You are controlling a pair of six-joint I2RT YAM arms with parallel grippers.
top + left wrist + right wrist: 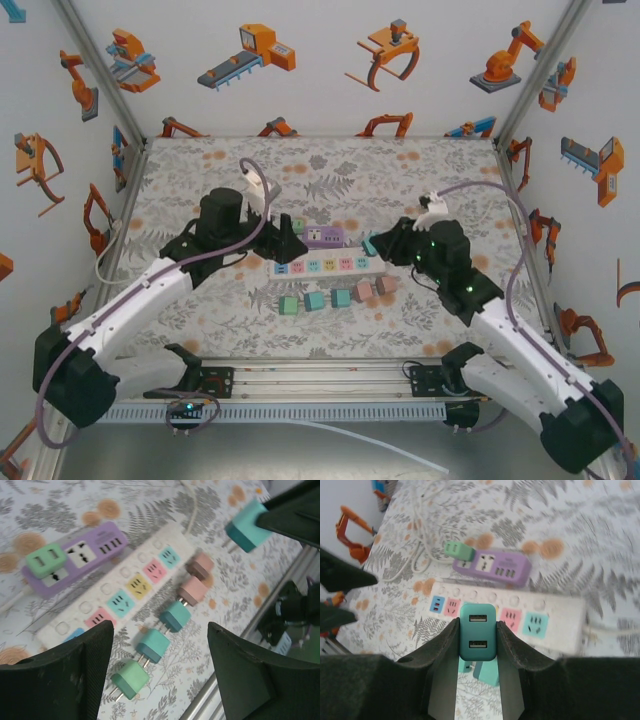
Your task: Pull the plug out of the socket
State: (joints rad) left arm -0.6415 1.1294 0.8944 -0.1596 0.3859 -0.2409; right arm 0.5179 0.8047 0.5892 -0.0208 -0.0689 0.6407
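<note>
In the right wrist view, teal plug (477, 639) with USB ports

No text, brand, number or sign can be read.
- White power strip (125, 572): coloured socket faces carry only pin slots or USB ports; any print is too small to tell.
- Purple adapter (502, 559): no lettering resolves.
- Teal plug (477, 637): two USB slots on its face, no marking legible.
- Wall stickers (250, 55): orange robot drawings, wordless.
</note>
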